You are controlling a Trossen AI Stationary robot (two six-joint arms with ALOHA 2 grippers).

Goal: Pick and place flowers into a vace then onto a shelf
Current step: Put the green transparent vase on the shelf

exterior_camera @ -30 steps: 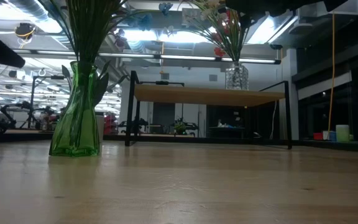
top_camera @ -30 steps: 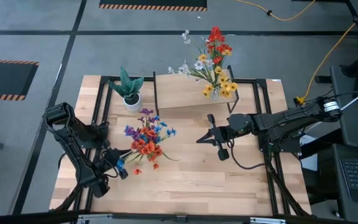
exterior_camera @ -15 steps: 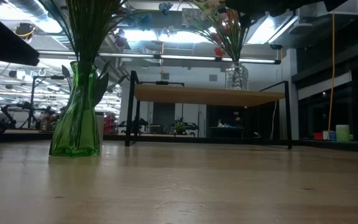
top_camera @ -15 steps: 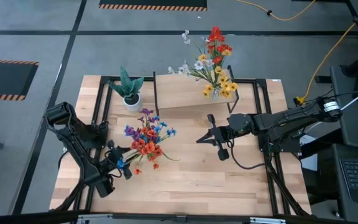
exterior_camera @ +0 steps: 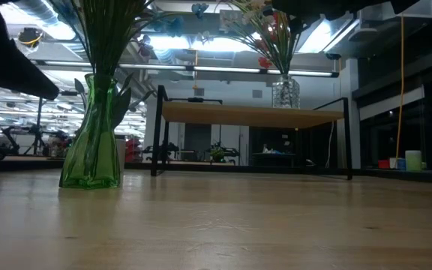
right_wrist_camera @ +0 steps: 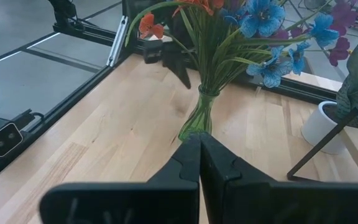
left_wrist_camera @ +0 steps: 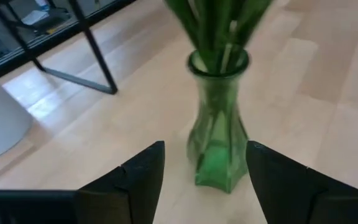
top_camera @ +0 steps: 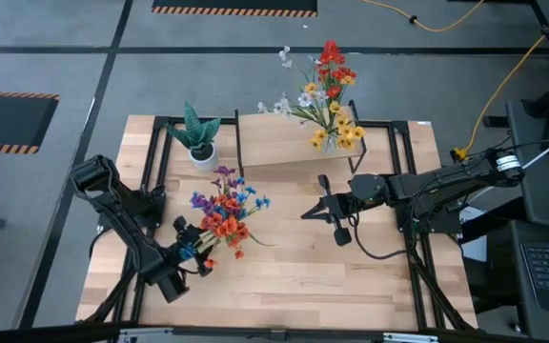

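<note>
Green vase (top_camera: 210, 240) stands upright on the desk (top_camera: 351, 286), toward its left half, holding a bunch of flowers (top_camera: 225, 208) (red, orange, blue, purple heads). A second bunch (top_camera: 327, 100) sits in a clear vase (exterior_camera: 284, 93) already up on the shelf (top_camera: 294, 152) at the desk's back edge.

Left gripper (top_camera: 194, 250) is low beside the green vase on the side nearer the desk's left front corner. Fingers (left_wrist_camera: 143, 180) about half open, one either side of the vase foot in the left wrist view, touching nothing; nothing held.

Right gripper (top_camera: 313, 211) hangs over the desk's middle, pointed toward the green vase, fingers pressed together, empty.

White pot with spiky plant (top_camera: 200, 141) stands near the back left corner, just beside the shelf's black leg.

Judged risks:
- Vase is narrow-waisted and top-heavy with long stems (a nudge from either open finger could tip it toward the middle of the desk).
- Closing low on the flared foot may let the glass slip or rotate; a grip at the waist looks safer.
- Carrying it to the shelf, the blooms could brush the bunch already there or catch the shelf leg and pot.
- Shelf board looks narrow; a vase set near its edge could fall.
</note>
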